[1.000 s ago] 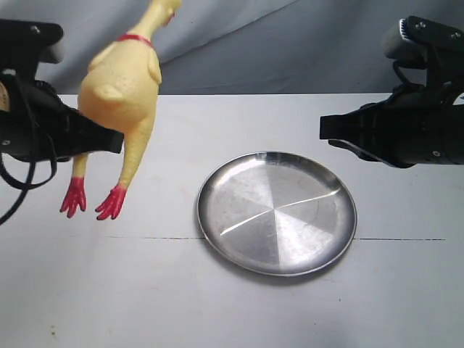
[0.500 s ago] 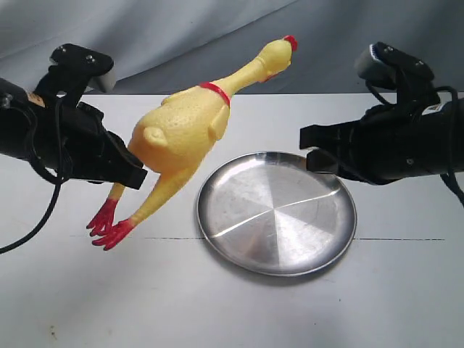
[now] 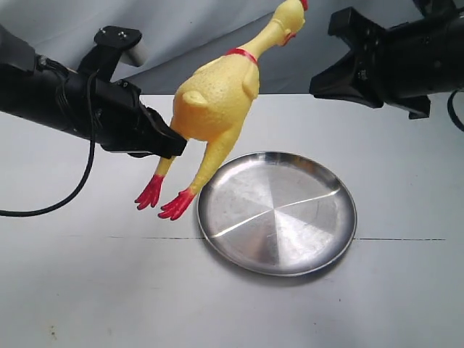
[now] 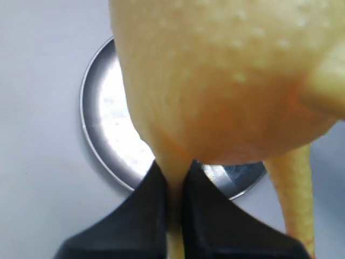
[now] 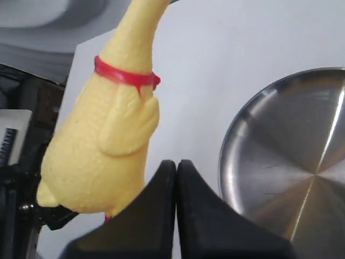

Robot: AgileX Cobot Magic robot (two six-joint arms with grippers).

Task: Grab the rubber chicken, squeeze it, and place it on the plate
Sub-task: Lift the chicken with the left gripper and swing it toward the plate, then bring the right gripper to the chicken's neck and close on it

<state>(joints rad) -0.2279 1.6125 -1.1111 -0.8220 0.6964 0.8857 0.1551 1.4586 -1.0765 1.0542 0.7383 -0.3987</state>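
White tabletop [image 3: 72, 290], thin dark line [image 3: 109, 237] across it, perhaps a seam, creased grey backdrop [image 3: 181, 29], plate [image 3: 304, 239] lying flat, left gripper [image 3: 177, 147] pinching rubber chicken [image 3: 214, 101] aloft, right gripper [image 5: 176, 172] closed, empty.

On my exterior feed I have a flat matte white tabletop [image 3: 87, 290] filling the frame from 3 o'clock round through 6 to 9. A rumpled grey cloth backdrop [image 3: 181, 29] hangs behind it at 12 o'clock. A thin dark seam line [image 3: 116, 237] crosses the top in 2 stretches, one toward 9 o'clock, one toward 3. A few tiny dark specks [image 3: 52, 333] sit at 7 o'clock.
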